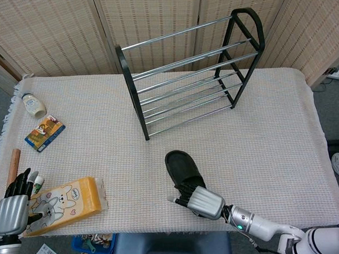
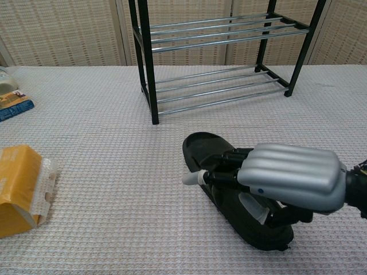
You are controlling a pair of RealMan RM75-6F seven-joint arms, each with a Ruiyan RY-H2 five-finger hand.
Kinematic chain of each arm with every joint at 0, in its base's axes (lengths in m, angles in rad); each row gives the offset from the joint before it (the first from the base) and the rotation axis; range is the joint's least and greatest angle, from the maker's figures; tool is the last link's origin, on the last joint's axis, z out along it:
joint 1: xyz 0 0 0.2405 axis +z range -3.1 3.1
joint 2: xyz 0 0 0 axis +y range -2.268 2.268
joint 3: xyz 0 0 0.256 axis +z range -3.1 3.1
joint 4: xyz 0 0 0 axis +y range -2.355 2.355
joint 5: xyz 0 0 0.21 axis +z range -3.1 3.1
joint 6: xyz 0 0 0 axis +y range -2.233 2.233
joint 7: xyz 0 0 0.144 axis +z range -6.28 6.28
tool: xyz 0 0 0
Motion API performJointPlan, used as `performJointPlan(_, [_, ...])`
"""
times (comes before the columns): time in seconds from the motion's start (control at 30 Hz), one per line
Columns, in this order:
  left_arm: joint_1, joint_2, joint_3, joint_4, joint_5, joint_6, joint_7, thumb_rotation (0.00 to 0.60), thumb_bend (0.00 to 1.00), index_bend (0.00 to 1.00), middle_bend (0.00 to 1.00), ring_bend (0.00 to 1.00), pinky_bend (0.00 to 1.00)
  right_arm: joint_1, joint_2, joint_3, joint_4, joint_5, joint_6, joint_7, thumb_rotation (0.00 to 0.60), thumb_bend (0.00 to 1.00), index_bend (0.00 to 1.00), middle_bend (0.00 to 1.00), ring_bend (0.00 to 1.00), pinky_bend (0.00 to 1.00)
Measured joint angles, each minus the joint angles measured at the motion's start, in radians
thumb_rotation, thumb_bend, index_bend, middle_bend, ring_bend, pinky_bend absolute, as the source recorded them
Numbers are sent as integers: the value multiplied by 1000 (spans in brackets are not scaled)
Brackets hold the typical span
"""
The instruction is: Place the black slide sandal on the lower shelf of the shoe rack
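Sandal (image 2: 202, 146) heel under right robot hand (image 2: 287, 175)

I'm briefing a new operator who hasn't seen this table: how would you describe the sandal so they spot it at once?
Start at the black shoe rack with chrome bars at the back of the cloth-covered table. In front of it, near the table's front edge, lies the black slide sandal, under the right hand. It is the only shoe and the only all-black item on the cloth.

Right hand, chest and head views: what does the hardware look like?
The right hand has a ribbed silver metallic back shell, black fingers and a pale fingertip. In the head view its silver wrist carries a small green light, leading into a white forearm with a black cable.
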Motion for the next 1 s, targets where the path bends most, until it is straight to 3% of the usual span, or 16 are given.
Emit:
performJointPlan(0.6, [-4,-3,3,-5,6,-5,5,600,244,88,0,0,171,-63,56,-65,105,-31,33,-92,600,896,0,372,87,109])
performJointPlan(0.77, [-7,-7,4,-4,5,-10,8,600,243,88,0,0,172,-77,61,-40,155,15,39,-85,600,896,0,372,87,109])
performJointPlan(1.0, [-3,-3,2,-1,2,-4,2,600,243,88,0,0,171,-85,41,48,230,102,56,-40,600,828,0,356,87,109])
